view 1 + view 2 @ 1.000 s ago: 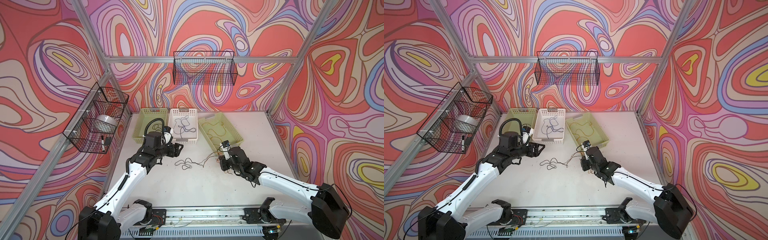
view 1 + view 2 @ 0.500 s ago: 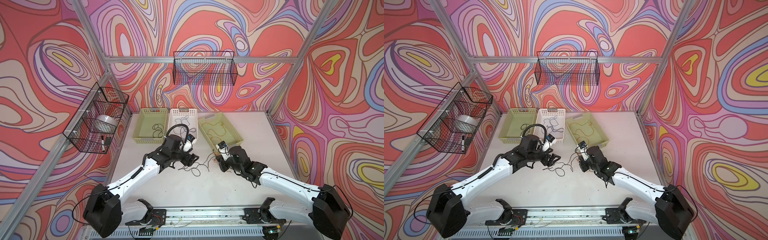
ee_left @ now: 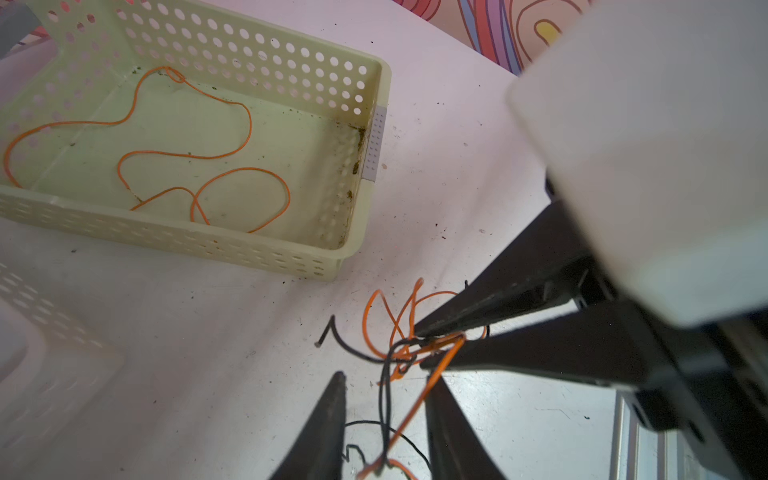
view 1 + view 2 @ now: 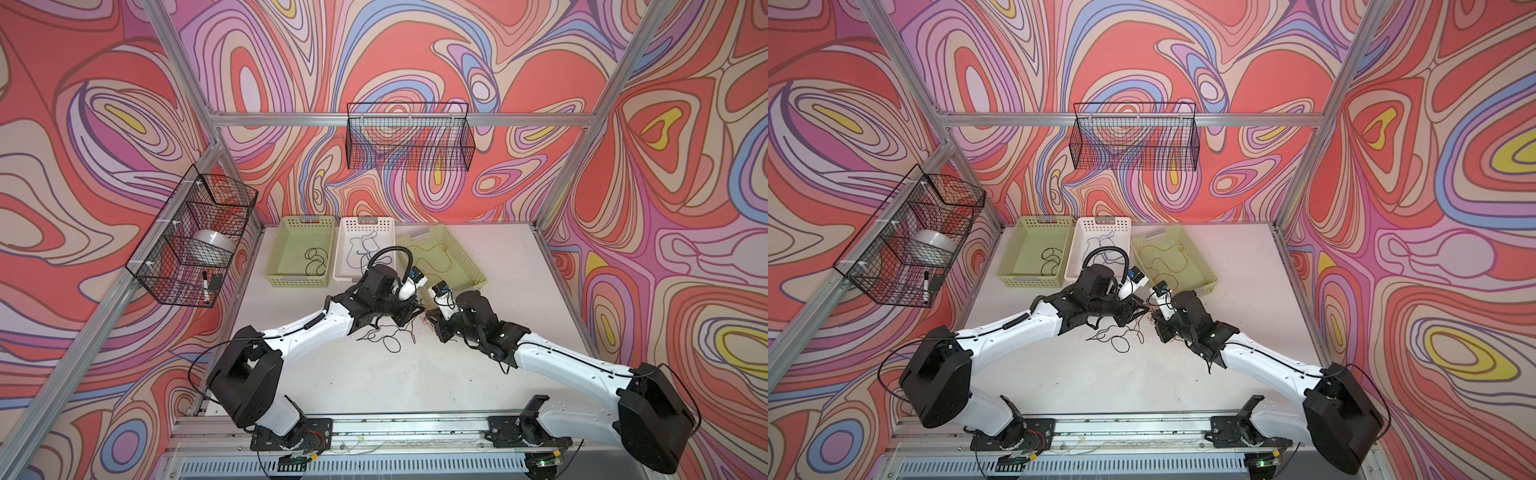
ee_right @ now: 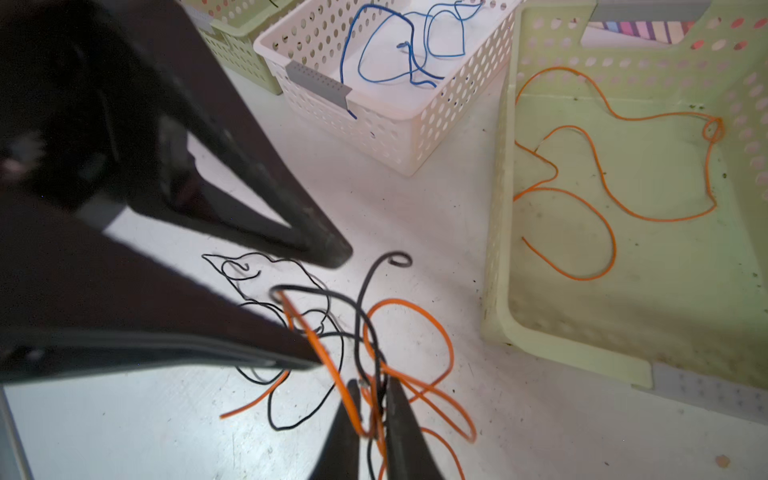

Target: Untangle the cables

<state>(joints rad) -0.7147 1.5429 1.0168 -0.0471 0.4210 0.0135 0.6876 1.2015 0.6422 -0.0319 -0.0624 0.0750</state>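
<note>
a flat white tabletop (image 4: pixel 374 374) fills the lower middle of both top views. a white-and-black left robot arm (image 4: pixel 307 332) and a white-and-black right robot arm (image 4: pixel 561 357) stretch up from the lower corners and meet at the centre of the frame. above centre, along the table's far edge, three containers stand in a row. a pale green perforated plastic basket (image 4: pixel 299 281) on the left holds a thin dark cable (image 4: pixel 316 262). a white perforated plastic basket (image 4: pixel 365 226) in the middle holds a thin blue cable (image 5: pixel 399 45). a second pale green basket (image 4: pixel 469 257) on the right, turned askew, holds a loose thin orange cable (image 3: pixel 187 156). just below the baskets the left gripper (image 3: pixel 384 378) and the right gripper (image 5: pixel 372 380) point at each other, tips near. between and under them, at the frame's centre, sits the tangle of thin orange and black cables (image 4: pixel 388 332), with black loops trailing on the bare table toward the lower left. the left gripper's black fingers stand partly apart, and an orange and a black strand run through the gap unclamped. the right gripper's fingers are almost together, with orange and black strands of the tangle pinched in the narrow slit.
</note>
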